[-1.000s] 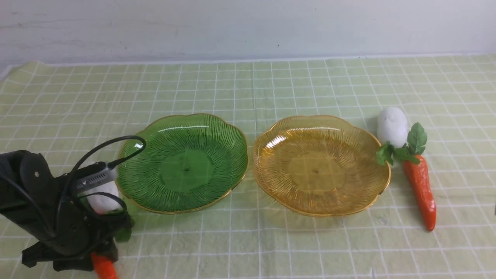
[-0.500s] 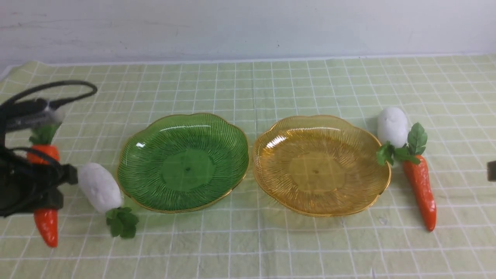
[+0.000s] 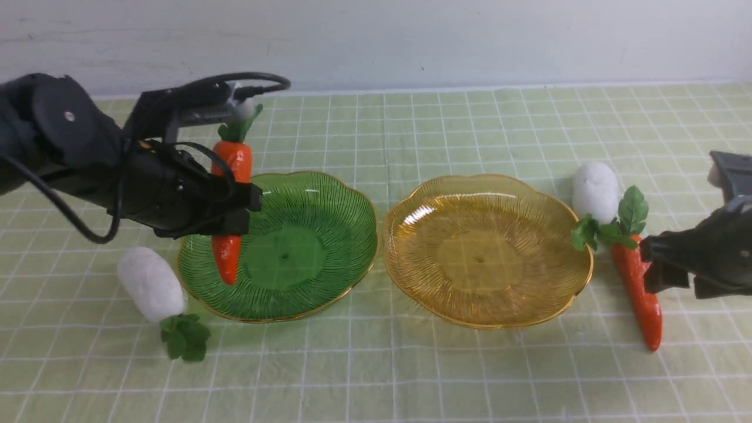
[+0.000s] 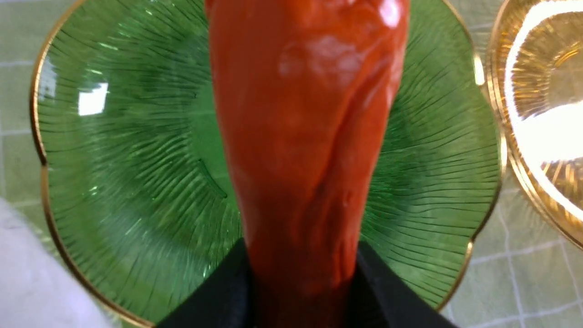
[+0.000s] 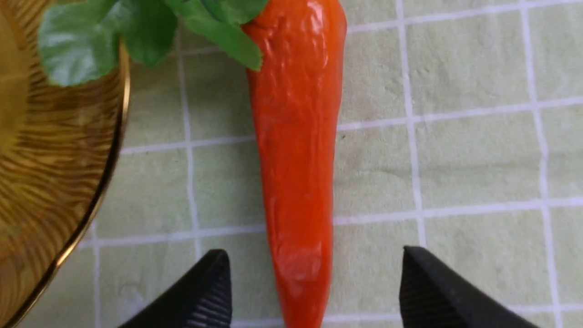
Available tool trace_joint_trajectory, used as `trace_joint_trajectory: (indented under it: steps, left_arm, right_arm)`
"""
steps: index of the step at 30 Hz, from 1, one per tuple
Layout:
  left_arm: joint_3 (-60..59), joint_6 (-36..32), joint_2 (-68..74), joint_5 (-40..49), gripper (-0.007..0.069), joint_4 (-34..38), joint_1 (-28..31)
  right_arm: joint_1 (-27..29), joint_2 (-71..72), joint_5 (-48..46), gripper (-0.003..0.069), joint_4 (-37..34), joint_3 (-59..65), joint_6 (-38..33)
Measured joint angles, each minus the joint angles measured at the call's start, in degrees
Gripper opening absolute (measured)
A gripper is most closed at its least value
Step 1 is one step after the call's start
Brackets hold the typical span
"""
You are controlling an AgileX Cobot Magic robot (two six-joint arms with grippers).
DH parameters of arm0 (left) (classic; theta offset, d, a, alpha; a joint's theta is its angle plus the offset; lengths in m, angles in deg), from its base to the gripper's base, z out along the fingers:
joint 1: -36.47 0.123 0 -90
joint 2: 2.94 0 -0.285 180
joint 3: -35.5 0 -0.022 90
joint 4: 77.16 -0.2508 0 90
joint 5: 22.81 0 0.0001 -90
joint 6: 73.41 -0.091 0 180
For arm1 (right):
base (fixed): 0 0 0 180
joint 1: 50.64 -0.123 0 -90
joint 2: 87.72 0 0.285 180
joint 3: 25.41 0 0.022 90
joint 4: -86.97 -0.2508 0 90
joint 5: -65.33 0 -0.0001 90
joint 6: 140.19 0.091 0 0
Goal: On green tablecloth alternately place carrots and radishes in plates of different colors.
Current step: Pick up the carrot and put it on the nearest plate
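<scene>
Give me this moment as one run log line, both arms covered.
left gripper: holding carrot above green plate | right gripper: open over other carrot | both radishes: on cloth | plates: empty

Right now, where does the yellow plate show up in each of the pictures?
Front view: just right of the middle, the yellow plate.
Left wrist view: cut off at the right edge.
Right wrist view: cut off at the left edge.
Shared landmark: the white-lined green tablecloth.
</scene>
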Motion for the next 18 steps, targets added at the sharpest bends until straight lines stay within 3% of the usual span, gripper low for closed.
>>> trace_joint_trajectory:
  steps: [2, 5, 7, 8, 10, 11, 13, 15, 16, 17, 18]
  left_arm:
    - [0.49, -0.02, 1.62, -0.12, 0.0279, 0.17, 0.0]
    - [1.19, -0.02, 6.23, -0.12, 0.0452, 0.59, 0.0]
    - [1.19, 0.07, 6.86, -0.12, 0.0483, 0.72, 0.0]
    - [1.19, 0.71, 7.49, -0.28, 0.0533, 0.73, 0.0]
    - [1.63, 1.61, 7.55, -0.23, 0.0552, 0.6, 0.0]
    - [2.54, 1.98, 7.49, 0.53, 0.0544, -0.07, 0.06]
    - [3.72, 1.99, 7.1, 1.91, 0.0513, -0.91, 0.29]
    - [6.25, 2.37, 5.41, 5.99, 0.0405, -3.95, 1.34]
    - [7.54, 3.22, 3.54, 8.44, 0.029, -6.09, 2.67]
    - [7.9, 3.36, 3.23, 9.2, 0.0272, -6.38, 2.9]
    - [8.41, 3.86, 1.89, 10.49, 0.0179, -7.42, 4.14]
  right_arm:
    - [0.0, -1.89, 0.79, 0.0479, -0.17, -0.27, -0.27]
    - [0.0, -6.5, 2.42, 0.0468, -1.08, -0.37, -0.88]
    - [0.0, -7.34, 2.48, 0.0445, -1.48, -0.37, -0.95]
    - [0.0, -8.01, 2.63, 0.0382, -1.73, -0.56, -1.1]
    - [0.06, -8.23, 2.72, 0.0265, -1.75, -0.87, -1.18]
    - [0.06, -8.23, 2.06, 0.0195, -2.03, -0.88, -1.18]
    - [0.06, -7.78, 1.02, 0.0202, -2.24, -0.88, -1.24]
    - [0.06, -5.24, -2.54, 0.0209, -2.76, -0.76, -1.24]
    - [-0.13, -2.73, -4.27, 0.0209, -4.01, -0.71, -1.31]
    - [-0.19, -1.77, -4.5, 0.0209, -4.24, -0.71, -1.31]
    - [-0.72, 0.35, -5.33, 0.0209, -5.74, -0.69, -1.52]
